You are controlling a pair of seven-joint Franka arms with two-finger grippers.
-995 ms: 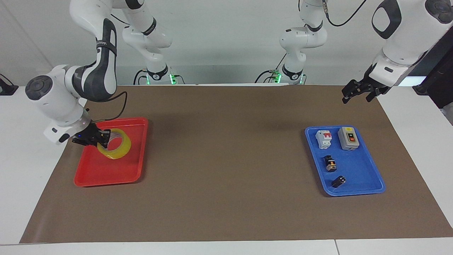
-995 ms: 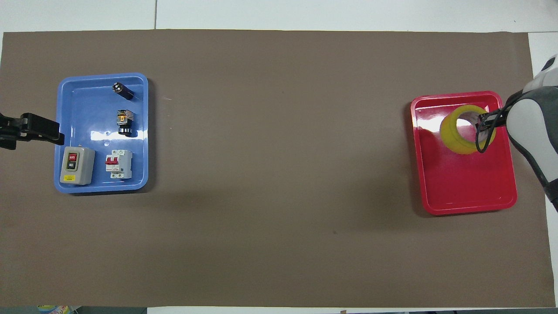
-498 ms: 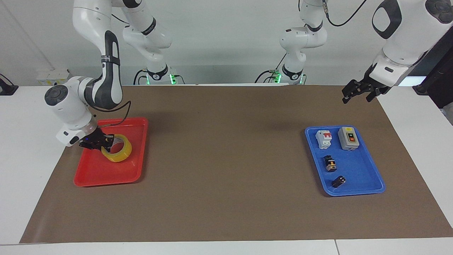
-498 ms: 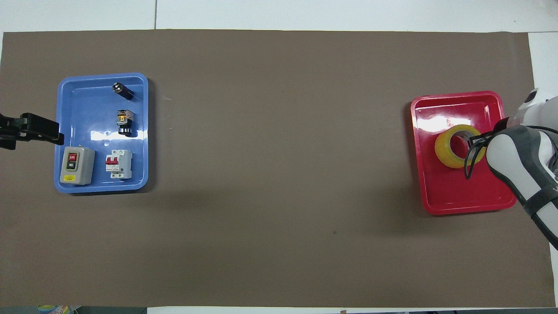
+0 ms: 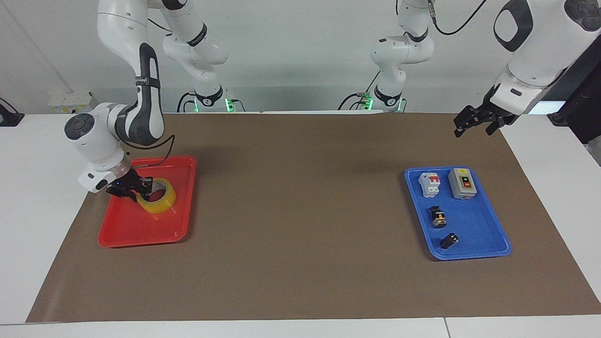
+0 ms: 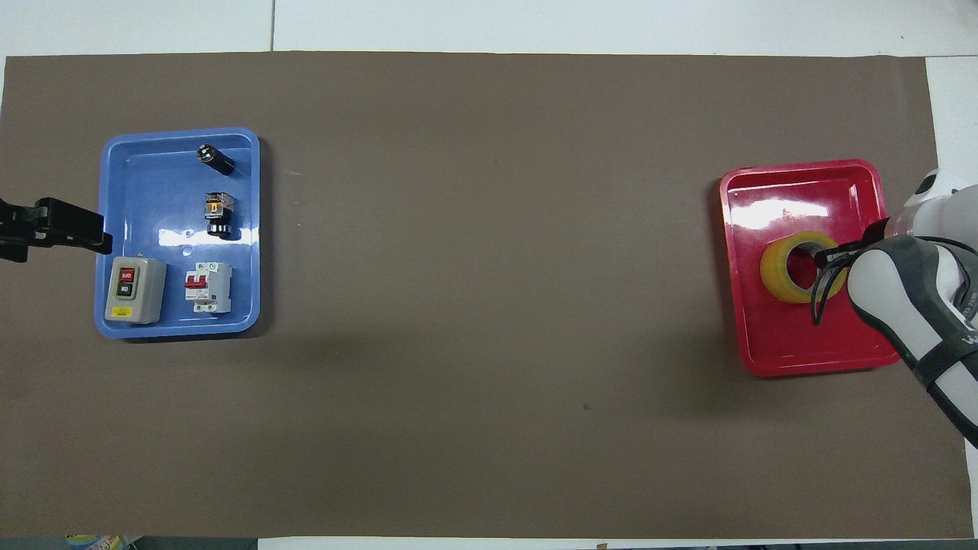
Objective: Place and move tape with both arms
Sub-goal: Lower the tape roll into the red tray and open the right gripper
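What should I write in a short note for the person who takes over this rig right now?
Right gripper: low in the red tray, at the tape; grip unclear.
Left gripper: open, waiting over the mat's edge at the left arm's end, holding nothing.
Tape: lying flat in the red tray.
Blue tray: holds switch parts, untouched.
Done: tape placed in the red tray.
Left: right gripper to clear the tape; any further move of it.

Yellow tape [image 5: 158, 202] (white-cored) flat in red tray [image 5: 136, 230].

The tape [image 5: 158, 201] lies in the tray [image 5: 123, 232] toward the right arm's end.
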